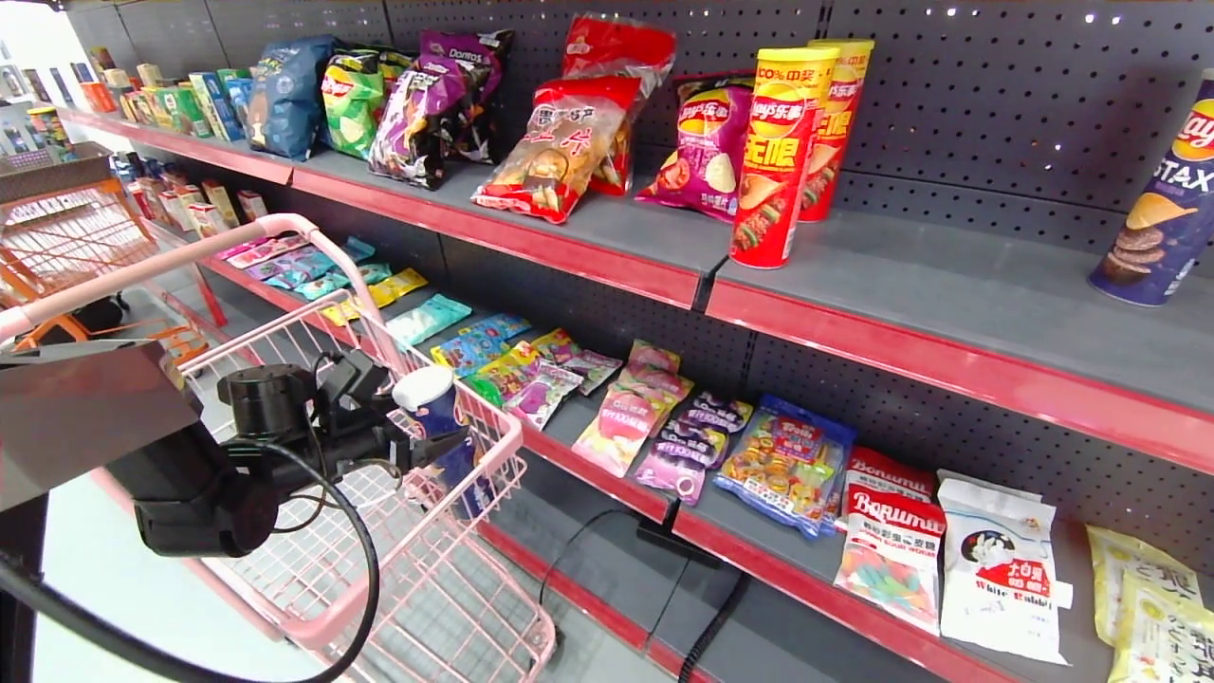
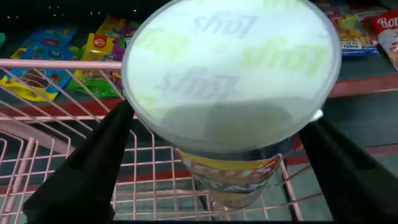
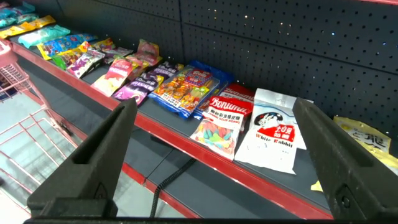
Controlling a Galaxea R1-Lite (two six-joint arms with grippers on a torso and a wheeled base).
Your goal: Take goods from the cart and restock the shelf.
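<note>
A blue chip can (image 1: pixel 429 398) with a white lid (image 2: pixel 230 68) stands upright inside the pink wire cart (image 1: pixel 503 432). My left gripper (image 1: pixel 434 444) is open around it, and its black fingers (image 2: pixel 87 168) are on both sides of the can just under the lid. The can's lower part (image 2: pixel 233 180) rests on the cart's mesh. My right gripper (image 3: pixel 214 106) is open with nothing between its fingers and faces the lower shelf (image 3: pixel 186 140) of candy bags. The upper shelf (image 1: pixel 948 275) carries tall red and yellow chip cans (image 1: pixel 782 156) and a blue can (image 1: pixel 1162 199) at the far right.
Snack bags (image 1: pixel 560 142) fill the left of the upper shelf, with bare grey board between the red cans and the blue can. Candy bags (image 1: pixel 787 465) line the lower shelf. An orange cart (image 1: pixel 66 237) stands far left. A black cable (image 1: pixel 702 626) hangs below the lower shelf.
</note>
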